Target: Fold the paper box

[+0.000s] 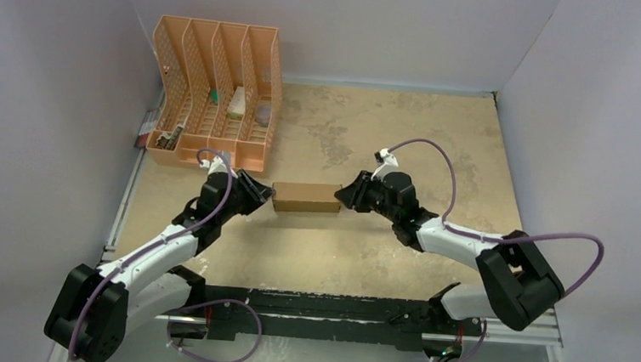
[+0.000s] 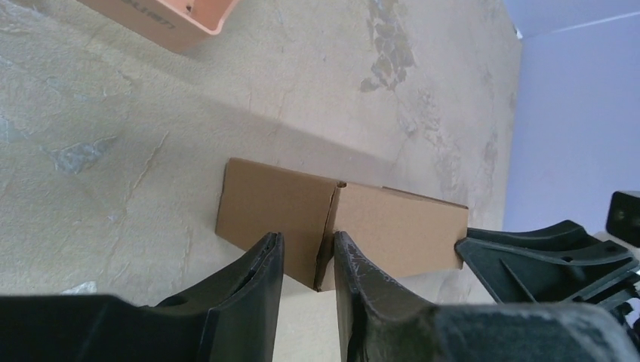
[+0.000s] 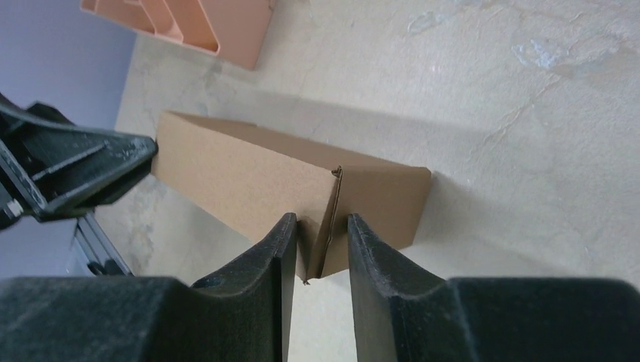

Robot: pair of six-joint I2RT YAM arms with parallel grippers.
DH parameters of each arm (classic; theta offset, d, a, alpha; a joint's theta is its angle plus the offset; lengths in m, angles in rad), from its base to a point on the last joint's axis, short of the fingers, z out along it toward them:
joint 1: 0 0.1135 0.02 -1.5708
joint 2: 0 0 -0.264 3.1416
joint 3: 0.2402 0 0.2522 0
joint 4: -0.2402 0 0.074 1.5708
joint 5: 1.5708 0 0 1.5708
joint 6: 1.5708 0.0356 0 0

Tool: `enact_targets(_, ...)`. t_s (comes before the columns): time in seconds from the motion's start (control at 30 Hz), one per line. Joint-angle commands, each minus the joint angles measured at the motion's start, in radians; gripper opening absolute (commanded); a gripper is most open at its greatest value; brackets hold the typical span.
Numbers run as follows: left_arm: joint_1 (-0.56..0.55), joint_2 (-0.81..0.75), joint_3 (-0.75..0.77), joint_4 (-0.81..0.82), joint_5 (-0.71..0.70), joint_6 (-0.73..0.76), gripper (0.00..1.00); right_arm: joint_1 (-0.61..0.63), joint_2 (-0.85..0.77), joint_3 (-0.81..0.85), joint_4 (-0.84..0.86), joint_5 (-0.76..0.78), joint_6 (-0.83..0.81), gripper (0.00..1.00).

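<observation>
Straddling paper box (image 1: 306, 197) ends: left hand (image 2: 306, 237), right hand (image 3: 321, 220); organiser (image 2: 181, 26) lettering illegible.

Illumination: even, diffuse, from overhead; moderately bright, flat low-contrast tones. Top view sharp throughout, walls (image 1: 42, 85) dimmer twd. the corners. Wrist views: paper box (image 2: 392, 226) throws a soft-edged shadow on the bench (image 2: 113, 151) beyond it; fg. jaws near-black, little surface detail, slightly out of focus; wide-angle stretch at frame edges.

Brown paper box (image 1: 306, 197) — long, low rectangle
</observation>
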Motion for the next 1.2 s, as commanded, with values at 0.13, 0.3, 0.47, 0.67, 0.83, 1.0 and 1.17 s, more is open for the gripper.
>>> enact_targets(0.13,-0.021,-0.036,0.029,-0.222,0.153,0.117,0.33,0.018,-0.107,-0.070,-0.300,-0.074,-0.139,0.33)
enact_targets(0.3,-0.024,-0.131,0.005,-0.302,0.176,0.104,0.39,0.018,-0.212,-0.133,-0.338,-0.084,-0.134,0.33)
enact_targets(0.47,-0.024,-0.210,0.041,-0.400,0.153,0.097,0.49,0.017,-0.360,-0.127,-0.511,-0.047,-0.159,0.41)
enact_targets(0.67,-0.020,-0.177,0.171,-0.533,0.005,0.142,0.66,0.013,-0.478,-0.040,-0.694,0.121,-0.163,0.61)
enact_targets(0.83,-0.004,-0.091,0.331,-0.608,-0.204,0.233,0.85,-0.004,-0.397,0.101,-0.781,0.336,-0.244,0.75)
enact_targets(1.0,0.016,-0.101,0.478,-0.688,-0.482,0.293,1.00,-0.085,-0.317,0.248,-0.854,0.523,-0.309,0.92)
enact_targets(1.17,0.020,-0.211,0.611,-0.762,-0.723,0.386,1.00,-0.219,-0.340,0.327,-0.944,0.639,-0.321,0.99)
